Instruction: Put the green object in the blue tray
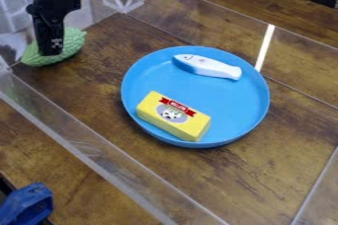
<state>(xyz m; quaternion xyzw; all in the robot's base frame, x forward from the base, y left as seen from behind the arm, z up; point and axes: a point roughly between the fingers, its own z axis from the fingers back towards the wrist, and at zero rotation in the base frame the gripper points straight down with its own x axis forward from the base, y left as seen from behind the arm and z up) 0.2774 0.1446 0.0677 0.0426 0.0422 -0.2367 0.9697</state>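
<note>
Gripper (50, 41) pointing straight down over the green object (59, 49), at the far left of the table (264, 180), well apart from the blue tray (251, 106). Jaws drawn nearly together, not yet pinched on the firm green object; it lies flat on the surface and the fingertips blend into it. Vertical approach suited to a low, rounded thing: the fingers must go down on either side of it. Tray to the right, already holding a yellow box (175, 115) near its front and a white item (209, 67) near its back; bare blue floor between and to the right of them, the likely drop zone. Step in hand, by judgement: still lining up over the green object, grasp not yet made. Risk: a shallow pinch slipping off the firm, rounded object during the carry.
</note>
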